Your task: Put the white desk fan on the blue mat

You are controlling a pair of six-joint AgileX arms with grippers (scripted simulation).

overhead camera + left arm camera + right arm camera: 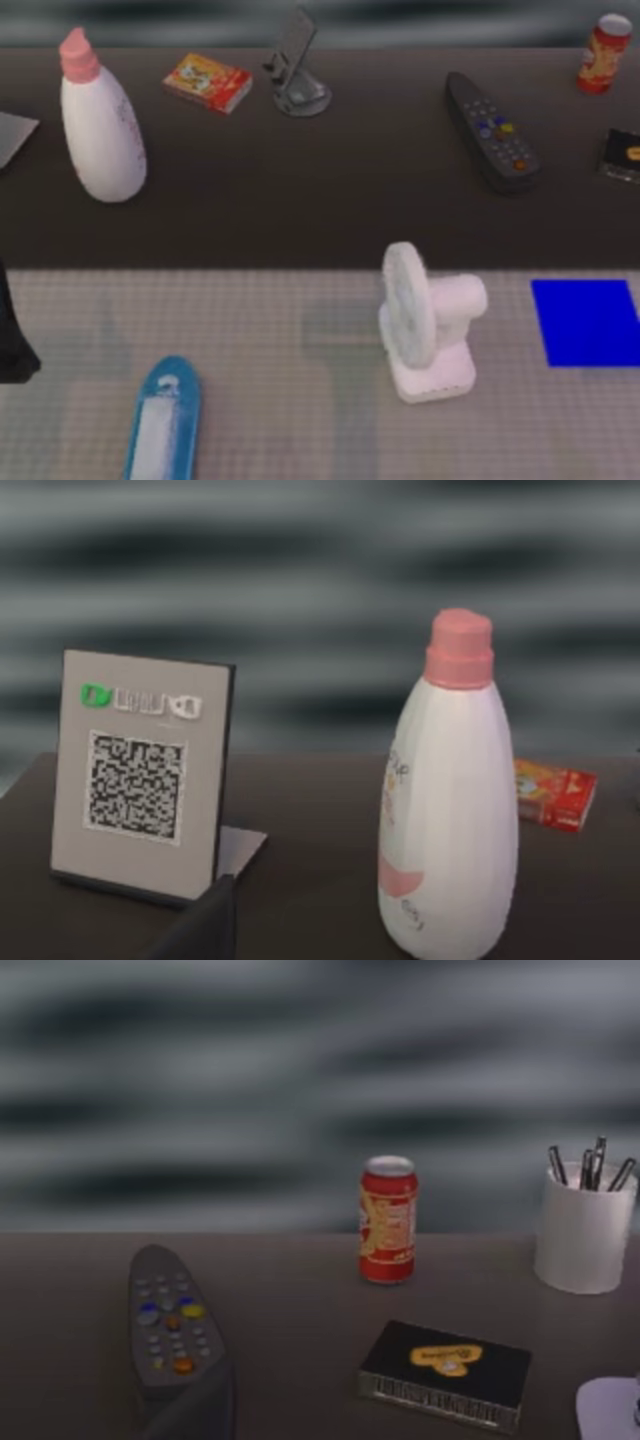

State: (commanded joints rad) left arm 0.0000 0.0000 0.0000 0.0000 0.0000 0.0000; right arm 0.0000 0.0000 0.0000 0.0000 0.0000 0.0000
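- White desk fan (430,325) stands upright on its square base on the pale studded half of the table (250,300), right of centre. Its grilled head faces the top view's left. No claw touches it.
- You will find the white bottle with a pink cap (100,125) on the dark far strip at the left. It fills much of the left wrist view.
- A light-blue skateboard (163,422) lies at the near left, its lower end cut off by the frame.
- The blue mat (588,322) lies flat at the right edge, bare and clearly apart from the fan, on the side the motor housing points to.
- A dark remote control (492,130) lies on the far strip, right of centre.
- The left arm (12,335) shows only as a dark shape at the left edge of the top view, well away from the fan.
- A grey phone stand (297,70) and a red-and-yellow box (207,82) sit at the far middle.
- A QR-code sign (140,785) stands beside the bottle.
- A red can (604,52) and a black box (622,155) sit at the far right. A white pen cup (583,1230) shows only in the right wrist view.
- The left gripper (205,925) is a dark sliver in its wrist view, so you cannot tell whether the claw is released or clenched.
- The right gripper (195,1405) is likewise a dark sliver over the remote, state unreadable. That arm is outside the top view.
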